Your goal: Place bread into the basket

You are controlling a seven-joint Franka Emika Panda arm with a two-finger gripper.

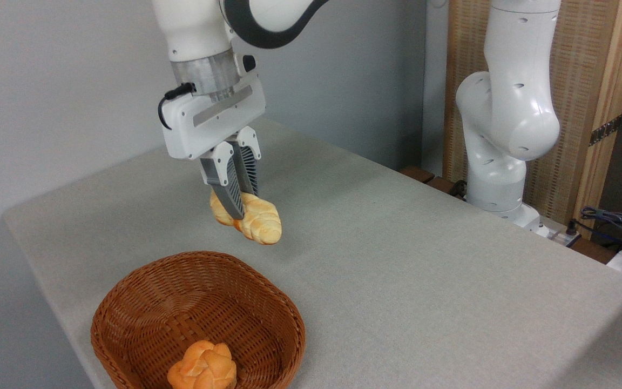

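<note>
Pale golden and braided, the bread [254, 219] hangs in the air, clamped between the jaws of the gripper [234, 208], whose ribbed fingers [229, 186] close across its middle. It is clear of the grey tabletop [424, 259] and casts a faint shadow there. The loaf's long axis runs from upper left to lower right in the picture, tilted a little downward at its right end, with most of its length showing to the right of the fingers.

Reddish-brown wicker, the basket [127, 302] sits nearer the camera and lower in the picture, slightly left of the loaf. The bread is not yet over the hollow; it hangs just beyond the far rim. A small orange knotted bun [203, 367] already lies at the basket's near side, so the far and middle parts of the hollow look like the free room for setting the loaf down.
</note>
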